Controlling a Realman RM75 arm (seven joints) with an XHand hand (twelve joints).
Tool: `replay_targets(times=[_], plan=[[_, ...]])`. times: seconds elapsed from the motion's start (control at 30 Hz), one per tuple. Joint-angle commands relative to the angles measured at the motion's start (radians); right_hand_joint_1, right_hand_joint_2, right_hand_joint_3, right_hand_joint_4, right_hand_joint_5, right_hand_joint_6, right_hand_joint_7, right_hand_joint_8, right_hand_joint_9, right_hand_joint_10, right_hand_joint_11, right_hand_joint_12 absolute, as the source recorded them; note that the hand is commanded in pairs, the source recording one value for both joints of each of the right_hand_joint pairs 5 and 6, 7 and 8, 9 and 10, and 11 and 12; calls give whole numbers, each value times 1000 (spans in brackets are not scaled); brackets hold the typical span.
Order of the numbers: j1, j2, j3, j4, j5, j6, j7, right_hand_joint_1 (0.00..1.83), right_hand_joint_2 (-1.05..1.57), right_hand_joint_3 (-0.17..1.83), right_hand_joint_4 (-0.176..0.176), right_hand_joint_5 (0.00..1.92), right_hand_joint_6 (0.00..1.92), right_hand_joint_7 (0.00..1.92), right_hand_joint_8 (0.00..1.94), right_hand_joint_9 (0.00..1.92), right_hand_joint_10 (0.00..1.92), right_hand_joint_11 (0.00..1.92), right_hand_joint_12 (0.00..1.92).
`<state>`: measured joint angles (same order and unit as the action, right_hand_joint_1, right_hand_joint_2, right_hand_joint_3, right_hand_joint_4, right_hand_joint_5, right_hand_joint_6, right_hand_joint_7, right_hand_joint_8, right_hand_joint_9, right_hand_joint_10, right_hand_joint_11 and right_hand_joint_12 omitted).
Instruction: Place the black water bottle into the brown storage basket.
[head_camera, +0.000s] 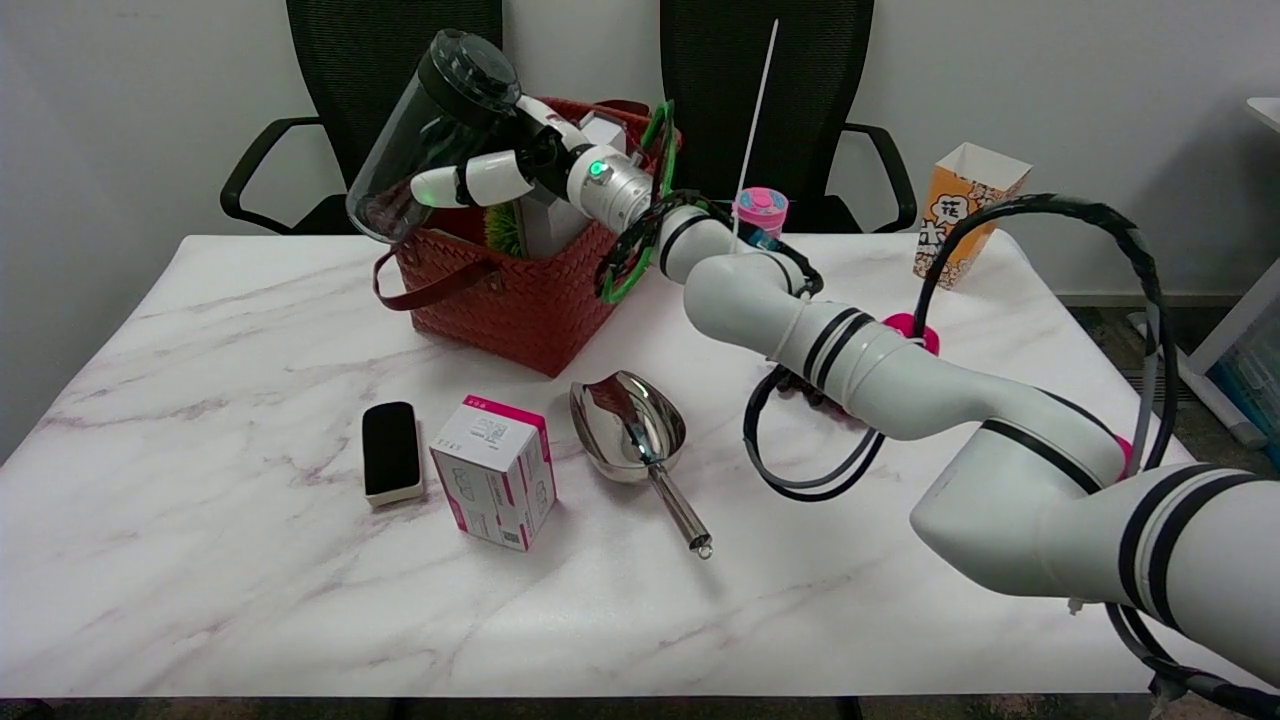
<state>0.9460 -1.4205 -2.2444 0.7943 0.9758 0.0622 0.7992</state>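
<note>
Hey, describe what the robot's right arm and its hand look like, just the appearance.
The right arm is glossy white, built of rounded segments with thin black bands at the joints. Black cables loop alongside it, with pink clips and a green cable near the silver wrist, where a small green light glows. The right hand has white finger shells over black parts.

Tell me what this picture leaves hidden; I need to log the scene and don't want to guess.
- Basket interior, head view: hidden by its front wall and the bottle held tilted above it by the right hand.
- Right hand's palm and far fingers: hidden behind the bottle.
- Pink cup: lower part hidden by the arm.
- Print on the pink box: too small to read.
- Chairs: cut off by the top edge.
</note>
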Motion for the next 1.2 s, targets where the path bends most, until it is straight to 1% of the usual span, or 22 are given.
replay_targets(times=[0.03, 0.47, 0.67, 0.93, 1.2], plan=[[32, -34, -2, -41, -22, 16, 1, 1171, 924, 697, 0, 807, 807, 969, 969, 740, 740, 586, 586], [71, -37, 8, -63, -28, 61, -8, 1162, 937, 685, 0, 816, 816, 976, 976, 729, 729, 592, 592], [102, -60, 10, -136, -121, 85, -6, 1154, 966, 678, 0, 831, 831, 990, 990, 733, 733, 607, 607], [125, -73, 14, -232, -141, 99, -8, 1151, 971, 679, 0, 836, 836, 993, 993, 728, 728, 604, 604], [136, -79, 31, -287, -240, 117, -9, 1140, 992, 694, 0, 858, 858, 1004, 1004, 711, 711, 606, 606]])
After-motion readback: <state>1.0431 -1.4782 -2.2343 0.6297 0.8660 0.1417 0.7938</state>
